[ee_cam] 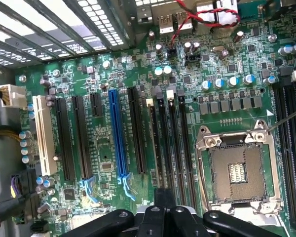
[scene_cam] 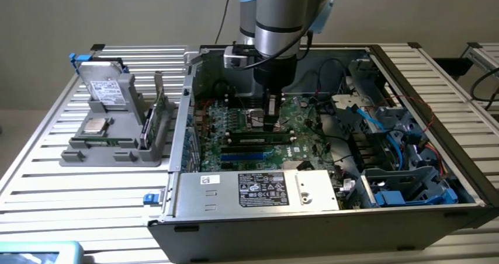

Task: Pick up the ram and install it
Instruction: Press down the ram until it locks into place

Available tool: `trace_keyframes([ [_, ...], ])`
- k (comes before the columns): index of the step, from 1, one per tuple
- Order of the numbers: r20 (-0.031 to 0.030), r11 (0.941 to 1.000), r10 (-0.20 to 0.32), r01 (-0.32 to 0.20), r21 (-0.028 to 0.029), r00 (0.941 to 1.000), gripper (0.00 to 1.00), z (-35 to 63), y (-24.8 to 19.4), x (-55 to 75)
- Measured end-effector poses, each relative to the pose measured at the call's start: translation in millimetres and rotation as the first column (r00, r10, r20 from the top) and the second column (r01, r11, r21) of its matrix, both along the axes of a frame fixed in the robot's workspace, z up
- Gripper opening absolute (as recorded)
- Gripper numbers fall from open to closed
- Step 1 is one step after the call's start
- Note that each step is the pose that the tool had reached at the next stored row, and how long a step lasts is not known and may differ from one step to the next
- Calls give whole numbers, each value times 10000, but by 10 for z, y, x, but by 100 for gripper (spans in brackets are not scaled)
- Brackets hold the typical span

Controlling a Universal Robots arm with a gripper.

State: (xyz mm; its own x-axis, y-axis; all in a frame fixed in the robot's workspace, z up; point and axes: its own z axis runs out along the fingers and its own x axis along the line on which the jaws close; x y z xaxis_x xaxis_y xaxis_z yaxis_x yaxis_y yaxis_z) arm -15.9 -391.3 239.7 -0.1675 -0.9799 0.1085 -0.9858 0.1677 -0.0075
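The ram, a long green stick with black chips, stands on edge in a memory slot on the motherboard inside the open computer case. My gripper hangs straight down over the stick's middle, with its fingers shut and their tips at the stick's top edge; whether they touch it I cannot tell. In the wrist view the gripper is shut with nothing between the fingers, right over a row of long dark memory slots. There I cannot tell the ram apart from its slot.
The case walls surround the work area. The power supply box sits at the near side, with cables and drive bays on the exterior view's right. The empty CPU socket lies beside the memory slots. A grey parts holder with an upright green card stands outside the case.
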Motion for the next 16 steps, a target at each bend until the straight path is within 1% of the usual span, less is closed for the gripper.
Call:
trace_keyframes([
  [4, 13, 9987, -505, 505, 1, 9987, 11, 0, 0, 0],
  [8, 25, 9948, -1017, 1017, 3, 9948, 11, -1, 0, 0],
  [12, 35, 9878, -1554, 1554, 5, 9878, 11, -1, 0, 0],
  [16, 38, 9778, -2097, 2097, 4, 9778, 11, -1, 0, 0],
])
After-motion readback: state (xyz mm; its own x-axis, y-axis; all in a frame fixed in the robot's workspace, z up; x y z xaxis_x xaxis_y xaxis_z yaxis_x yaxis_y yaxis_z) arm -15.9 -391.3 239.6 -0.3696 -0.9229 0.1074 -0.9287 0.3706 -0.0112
